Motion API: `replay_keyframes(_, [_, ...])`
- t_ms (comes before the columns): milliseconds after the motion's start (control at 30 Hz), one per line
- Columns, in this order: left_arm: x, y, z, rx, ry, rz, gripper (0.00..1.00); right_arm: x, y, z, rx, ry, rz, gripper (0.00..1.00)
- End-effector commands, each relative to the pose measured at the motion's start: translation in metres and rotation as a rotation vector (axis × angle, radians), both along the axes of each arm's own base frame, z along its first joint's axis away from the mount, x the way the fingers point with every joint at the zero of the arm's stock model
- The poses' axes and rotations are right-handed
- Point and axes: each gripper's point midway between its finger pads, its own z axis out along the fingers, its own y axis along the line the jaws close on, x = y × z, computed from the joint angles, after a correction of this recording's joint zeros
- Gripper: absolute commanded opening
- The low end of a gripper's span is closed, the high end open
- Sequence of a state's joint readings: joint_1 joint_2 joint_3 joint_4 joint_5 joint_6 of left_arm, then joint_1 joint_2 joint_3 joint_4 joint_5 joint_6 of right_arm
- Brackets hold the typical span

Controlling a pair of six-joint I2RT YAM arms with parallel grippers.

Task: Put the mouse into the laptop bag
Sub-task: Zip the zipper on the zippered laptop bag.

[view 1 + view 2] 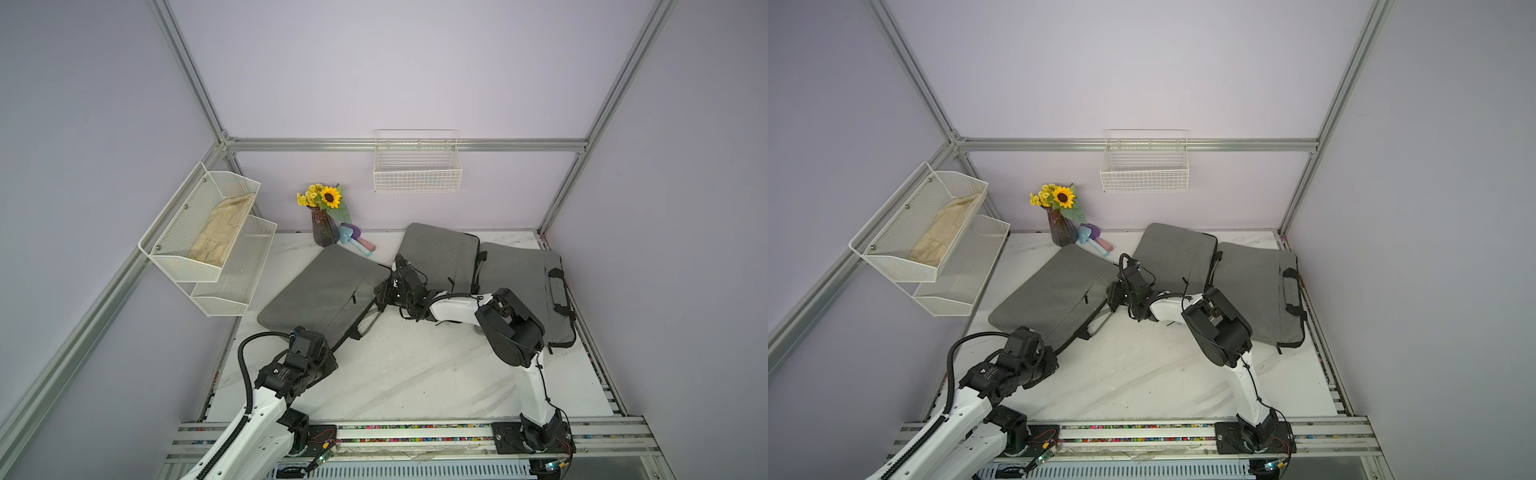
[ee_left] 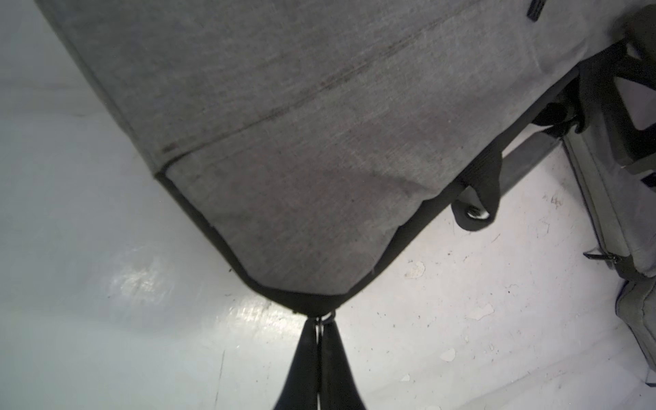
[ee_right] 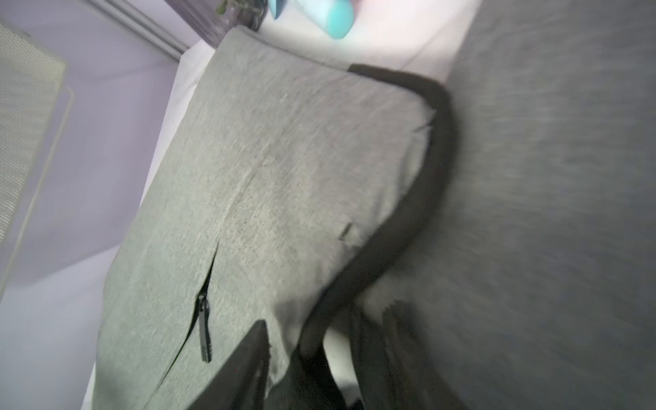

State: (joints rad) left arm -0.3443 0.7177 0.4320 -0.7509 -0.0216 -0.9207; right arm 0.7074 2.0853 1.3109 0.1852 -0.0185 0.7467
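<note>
Left gripper clamped tight on metal ring at near corner of laptop bag, right gripper jaws parted at that bag's right edge, wrist view blurred, I see nothing held, mouse location I cannot tell.

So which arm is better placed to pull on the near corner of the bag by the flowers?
Left. The left gripper is shut on the metal ring at that corner of the bag. The right gripper is at the far end of the same edge, jaws apart, gripping nothing I can see.
</note>
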Motion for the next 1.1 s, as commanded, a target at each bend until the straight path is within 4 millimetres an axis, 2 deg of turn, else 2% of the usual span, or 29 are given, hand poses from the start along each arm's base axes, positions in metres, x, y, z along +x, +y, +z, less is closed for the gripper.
replay_keyframes(0, [0.004,-0.022,0.006,-0.056,-0.012,-0.098,0.0,-0.01,-0.01,0.044,0.093,-0.051,-0.019,0.64])
replay_keyframes(100, [0.008,-0.034,0.011,-0.075,-0.032,-0.128,0.0,-0.046,-0.006,0.063,0.185,-0.05,0.012,0.72])
replay_keyframes(167, [0.01,-0.039,0.016,-0.079,-0.052,-0.136,0.0,-0.078,0.002,0.069,0.263,-0.043,0.033,0.74])
replay_keyframes(333, [0.013,-0.053,0.021,-0.106,-0.072,-0.166,0.0,-0.151,0.05,0.068,0.409,0.015,0.151,0.75])
replay_keyframes(433, [0.014,-0.058,0.02,-0.109,-0.075,-0.178,0.0,-0.181,0.079,0.055,0.446,0.068,0.211,0.75])
replay_keyframes(467, [0.014,-0.059,0.02,-0.107,-0.073,-0.178,0.0,-0.186,0.086,0.049,0.456,0.083,0.219,0.75])
replay_keyframes(600, [0.014,-0.06,0.021,-0.106,-0.083,-0.18,0.0,-0.185,0.095,0.018,0.437,0.138,0.207,0.75])
replay_keyframes(800, [0.014,-0.06,0.021,-0.104,-0.086,-0.182,0.0,-0.183,0.103,0.0,0.443,0.167,0.203,0.73])
replay_keyframes(933, [0.014,-0.061,0.021,-0.101,-0.082,-0.19,0.0,-0.181,0.109,-0.005,0.441,0.168,0.21,0.49])
replay_keyframes(1067, [0.013,-0.058,0.018,-0.082,-0.081,-0.197,0.0,-0.181,0.119,-0.008,0.44,0.165,0.245,0.38])
